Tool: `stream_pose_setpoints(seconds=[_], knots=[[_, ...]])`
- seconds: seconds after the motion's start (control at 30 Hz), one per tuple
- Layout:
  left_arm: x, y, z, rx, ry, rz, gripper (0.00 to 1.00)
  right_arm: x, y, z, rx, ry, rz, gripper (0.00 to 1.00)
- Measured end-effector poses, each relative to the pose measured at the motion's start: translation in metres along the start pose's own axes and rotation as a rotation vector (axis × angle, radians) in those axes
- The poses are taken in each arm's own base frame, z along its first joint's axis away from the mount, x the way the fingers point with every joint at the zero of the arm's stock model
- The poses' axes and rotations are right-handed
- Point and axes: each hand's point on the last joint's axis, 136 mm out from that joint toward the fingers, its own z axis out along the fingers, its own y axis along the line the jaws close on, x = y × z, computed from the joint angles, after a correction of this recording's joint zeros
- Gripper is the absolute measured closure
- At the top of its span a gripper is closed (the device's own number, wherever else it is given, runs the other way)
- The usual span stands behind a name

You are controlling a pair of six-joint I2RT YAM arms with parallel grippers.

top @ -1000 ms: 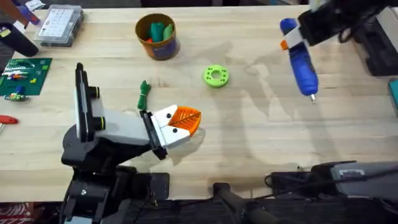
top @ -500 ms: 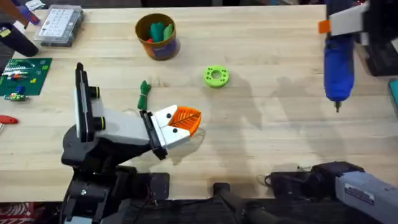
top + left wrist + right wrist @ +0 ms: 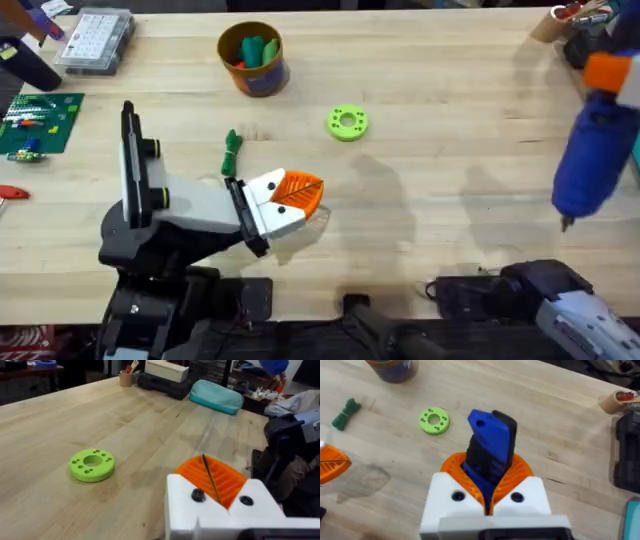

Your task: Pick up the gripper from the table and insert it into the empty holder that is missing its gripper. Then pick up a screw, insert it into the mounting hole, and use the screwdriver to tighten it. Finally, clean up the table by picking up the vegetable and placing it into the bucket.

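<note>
The right tool (image 3: 487, 492) is clamped on the blue screwdriver (image 3: 592, 160), which hangs in the air far to the right of the green ring (image 3: 347, 123), bit pointing down toward the bench (image 3: 450, 80). In the right wrist view the orange pads (image 3: 512, 472) squeeze the screwdriver's body (image 3: 490, 447) on both sides. The left tool (image 3: 293, 197) rests low, just below and left of the ring, its orange fingers (image 3: 212, 477) pressed together with nothing between them.

The vegetable (image 3: 232, 152) lies flat on the bench to the left of the ring, just above the left tool's white head. The bucket (image 3: 253, 58) stands up and to the left of the ring, with green pieces already in it.

The vegetable looks small, light and knobbly, likely a soft or hollow toy. It should not slip much, yet it may roll or twist if pinched near one end. A hold across its middle, fingers closing over the narrow width, seems safest. The screwdriver appears heavy and smooth, so the grip around its thick body suits it.
</note>
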Motion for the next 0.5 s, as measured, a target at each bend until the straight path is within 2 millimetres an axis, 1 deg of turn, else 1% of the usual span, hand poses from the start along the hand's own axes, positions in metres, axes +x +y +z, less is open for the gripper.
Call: stream_pose_setpoints(seconds=[0.1, 0.23, 0.33, 0.5], knots=[[0.0, 0.0, 0.0, 0.0, 0.0, 0.0, 0.984, 0.002, 0.004, -0.007, -0.004, -0.072, 0.0, 0.976], [0.0, 0.0, 0.0, 0.0, 0.0, 0.0, 0.984, -0.008, 0.015, -0.008, -0.059, -0.17, -0.011, 0.976], [0.0, 0.0, 0.0, 0.0, 0.0, 0.0, 0.984, -0.018, 0.025, -0.004, -0.128, -0.225, -0.011, 0.976], [0.0, 0.0, 0.0, 0.0, 0.0, 0.0, 0.984, -0.034, 0.042, 0.009, -0.253, -0.314, -0.013, 0.976]])
